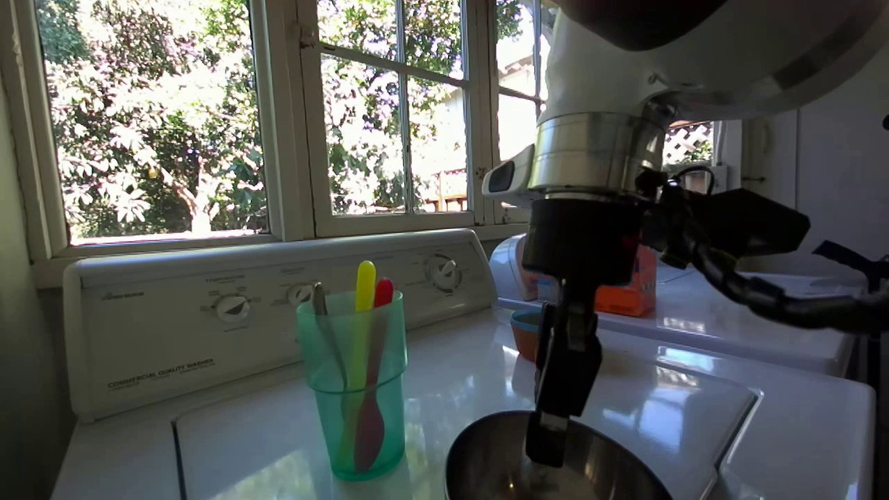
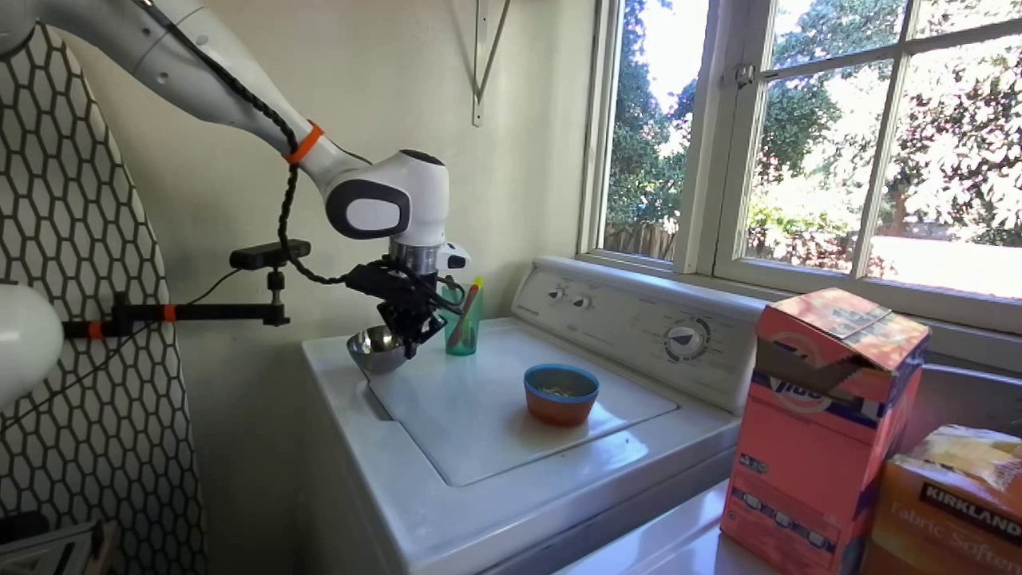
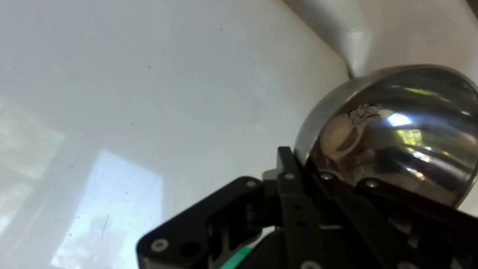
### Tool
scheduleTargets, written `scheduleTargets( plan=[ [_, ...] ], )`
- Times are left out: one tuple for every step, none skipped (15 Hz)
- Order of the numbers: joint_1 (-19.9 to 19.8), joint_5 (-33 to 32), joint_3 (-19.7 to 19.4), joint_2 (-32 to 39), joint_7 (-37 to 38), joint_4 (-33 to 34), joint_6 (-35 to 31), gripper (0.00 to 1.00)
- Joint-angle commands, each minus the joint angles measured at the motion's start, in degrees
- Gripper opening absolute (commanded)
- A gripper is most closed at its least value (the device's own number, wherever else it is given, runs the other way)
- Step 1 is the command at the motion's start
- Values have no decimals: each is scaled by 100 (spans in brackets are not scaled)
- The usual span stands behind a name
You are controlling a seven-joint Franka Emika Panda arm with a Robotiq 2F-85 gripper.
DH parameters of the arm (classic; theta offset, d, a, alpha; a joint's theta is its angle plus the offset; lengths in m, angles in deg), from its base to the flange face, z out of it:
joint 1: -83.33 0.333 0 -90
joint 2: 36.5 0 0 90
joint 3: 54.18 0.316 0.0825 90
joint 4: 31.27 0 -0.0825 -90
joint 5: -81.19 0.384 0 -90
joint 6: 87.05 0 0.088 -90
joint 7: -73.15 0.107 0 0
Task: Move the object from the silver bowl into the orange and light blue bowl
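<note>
Metal, so probably light, stiff and kinda slick; best to grip that silver bowl (image 2: 375, 355) by the rim, right where clenched in the pincer (image 3: 300, 162). Tilted, far left on the washer (image 2: 455, 399) in an exterior view, beyond the orange and blue bowl (image 2: 559, 411).

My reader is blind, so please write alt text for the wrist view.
The black tool grips the rim of a tilted silver bowl, whose shiny inside shows reflections, so any contents are hard to tell. The white washer lid fills the left; a green sliver shows at the bottom edge.
</note>
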Motion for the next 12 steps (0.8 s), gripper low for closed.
scheduleTargets(
  plan=[
    [-1292,-1021,1505,-623,919,314,-116,1],
    [-1240,-115,1338,218,378,588,349,1],
    [-1488,-17,1593,247,394,727,377,1],
    [-1685,141,1756,348,345,889,473,1],
    [-1883,297,1921,477,303,1040,543,1],
    [-2072,424,2073,606,277,1190,615,1],
    [-2251,530,2218,742,261,1330,708,1],
    [-2427,622,2358,874,242,1460,775,1],
    [-2599,713,2493,999,229,1585,820,1],
    [-2745,757,2603,1114,242,1707,871,1],
    [-2887,802,2707,1218,252,1819,905,1],
    [-3700,175,3664,795,645,1851,591,1]
  ],
)
